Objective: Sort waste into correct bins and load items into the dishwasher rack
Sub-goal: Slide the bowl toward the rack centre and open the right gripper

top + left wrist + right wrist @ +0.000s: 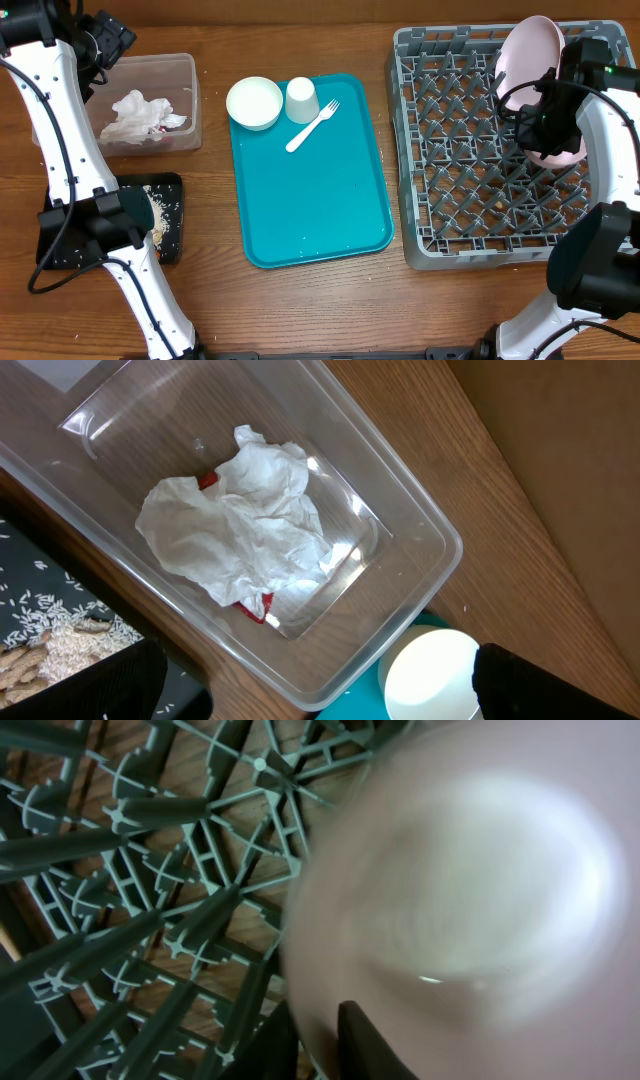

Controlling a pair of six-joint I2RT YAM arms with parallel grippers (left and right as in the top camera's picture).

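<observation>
My right gripper [545, 105] is shut on the rim of the pale pink plate [530, 50] and holds it on edge among the pegs at the back right of the grey dishwasher rack [460, 245]. In the right wrist view the plate [470, 870] fills the right side of the frame, pinched between my fingers [320, 1035]. My left gripper [100, 42] is open and empty above the clear tub [190, 100], which holds crumpled napkins [240, 520] and a red wrapper [255, 608]. A white bowl [254, 102], a cup [301, 99] and a fork [312, 125] lie on the teal tray [310, 200].
The black tray [170, 215] with rice and scraps [60, 645] sits at the front left, partly under the left arm's base. The bowl [430, 675] shows beside the tub's corner in the left wrist view. Crumbs lie on the rack floor.
</observation>
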